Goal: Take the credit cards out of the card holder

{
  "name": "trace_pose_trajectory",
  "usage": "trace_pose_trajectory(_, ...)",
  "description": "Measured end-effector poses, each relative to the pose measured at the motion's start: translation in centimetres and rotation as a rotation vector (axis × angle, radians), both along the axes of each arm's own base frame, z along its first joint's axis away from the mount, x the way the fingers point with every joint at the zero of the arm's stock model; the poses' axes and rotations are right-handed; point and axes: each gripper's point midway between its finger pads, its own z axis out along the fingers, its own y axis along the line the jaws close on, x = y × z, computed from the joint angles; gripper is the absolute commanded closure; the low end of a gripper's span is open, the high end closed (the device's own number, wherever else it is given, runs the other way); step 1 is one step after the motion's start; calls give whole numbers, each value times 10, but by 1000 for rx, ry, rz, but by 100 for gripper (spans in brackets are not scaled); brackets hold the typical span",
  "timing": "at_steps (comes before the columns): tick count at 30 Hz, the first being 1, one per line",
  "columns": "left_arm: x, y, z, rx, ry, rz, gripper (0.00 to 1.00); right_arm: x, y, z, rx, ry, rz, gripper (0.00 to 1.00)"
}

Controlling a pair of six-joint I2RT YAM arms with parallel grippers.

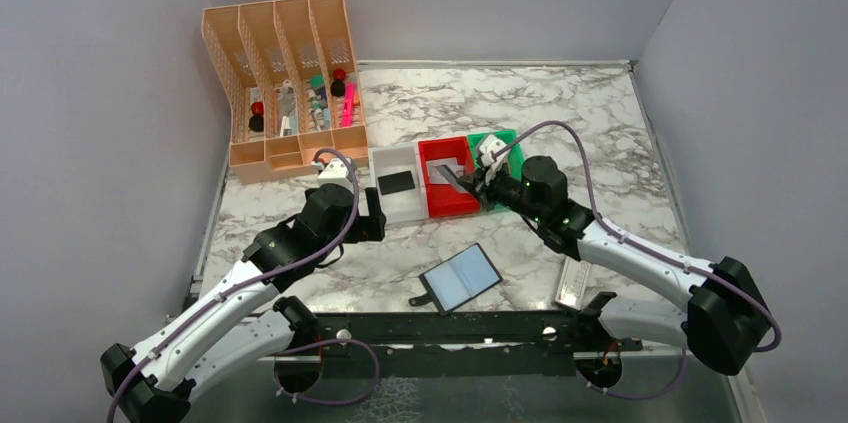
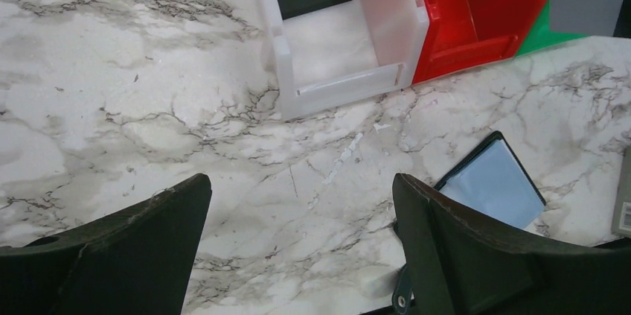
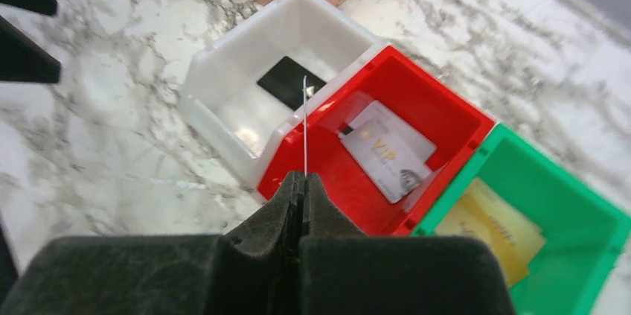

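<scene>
The card holder [image 1: 460,278] lies open on the marble table, its blue-grey pockets up and its black tab to the left; it also shows in the left wrist view [image 2: 495,181]. My right gripper [image 1: 478,183] is shut on a thin grey card [image 1: 447,176] and holds it above the red bin [image 1: 450,205]. In the right wrist view the card [image 3: 304,125] shows edge-on, sticking out of the shut gripper [image 3: 303,177]. My left gripper [image 2: 301,188] is open and empty above the table, left of the holder.
A black card [image 3: 286,83] lies in the white bin [image 3: 216,69]. White and grey cards [image 3: 387,155] lie in the red bin, a gold card [image 3: 495,229] in the green bin [image 3: 580,203]. A whitish case [image 1: 573,283] lies right of the holder. An orange organiser [image 1: 285,83] stands back left.
</scene>
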Motion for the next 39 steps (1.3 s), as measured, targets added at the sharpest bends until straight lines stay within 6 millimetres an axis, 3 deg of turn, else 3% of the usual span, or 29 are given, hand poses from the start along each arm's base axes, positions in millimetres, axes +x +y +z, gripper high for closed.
trace_pose_trajectory(4,-2,2,-5,19,17,-2,2,8,-2,-11,-115,-149,46,99)
trace_pose_trajectory(11,-2,2,-5,21,15,-2,1,28,-1,-65,-362,-236,117,99)
trace_pose_trajectory(21,-1,4,-3,19,6,4,1,62,6,-101,-564,-405,173,99)
trace_pose_trajectory(24,-1,4,-3,20,7,4,1,77,9,-107,-618,-456,165,97)
trace_pose_trajectory(29,-1,4,-3,21,8,4,1,88,12,-116,-683,-507,180,86)
trace_pose_trajectory(34,-1,3,-5,28,14,4,1,83,8,-120,-714,-500,209,59)
trace_pose_trajectory(39,0,4,-8,37,20,7,1,72,0,-90,-668,-511,176,56)
